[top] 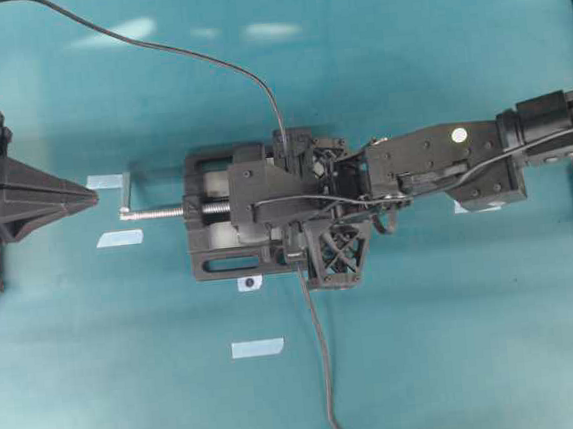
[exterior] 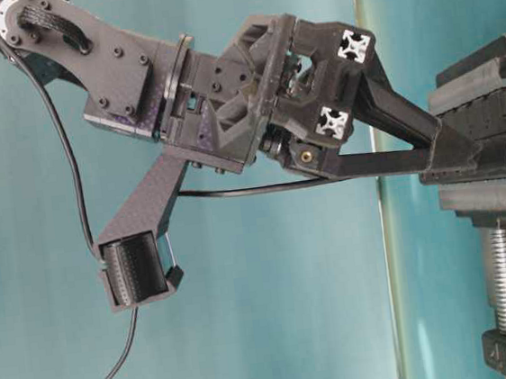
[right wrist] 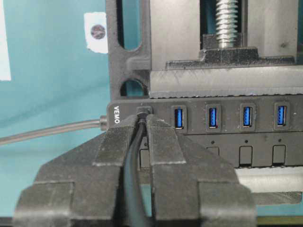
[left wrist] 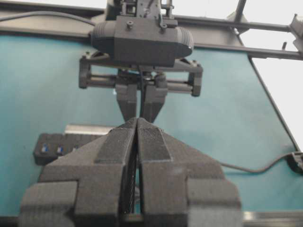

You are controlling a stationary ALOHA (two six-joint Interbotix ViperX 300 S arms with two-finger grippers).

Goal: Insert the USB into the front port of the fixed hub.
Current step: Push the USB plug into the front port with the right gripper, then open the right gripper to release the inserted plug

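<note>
1. Across the middle of the overhead view, the right gripper (top: 286, 189) reaches over a black vise (top: 228, 212) on the teal tabletop (top: 428, 343). The vise's silver screw and crank (top: 141, 209) point toward the left gripper (top: 92, 197), which sits well apart at the left edge with its fingers together. Blue tape pieces (top: 257, 348) lie on the tabletop, and no writing can be read in this view.
2. From table level, the right gripper's fingertips meet the side of the fixed hub (exterior: 501, 141), which is clamped in the vise. Small white lettering on the hub reads "VEMONT".
3. Through the left wrist camera, the left gripper's jaws are pressed together on nothing. Part of the hub with blue ports shows to the left behind them.
4. Through the right wrist camera, the right gripper (right wrist: 142, 130) is closed on a thin black cable (right wrist: 134, 189), with the USB (right wrist: 143, 111) at the hub's end port, beside white letters "VEMO". How deep it sits cannot be told. Four blue ports (right wrist: 213, 116) stand to its right, and a grey cable (right wrist: 52, 131) leaves the hub's left end.
</note>
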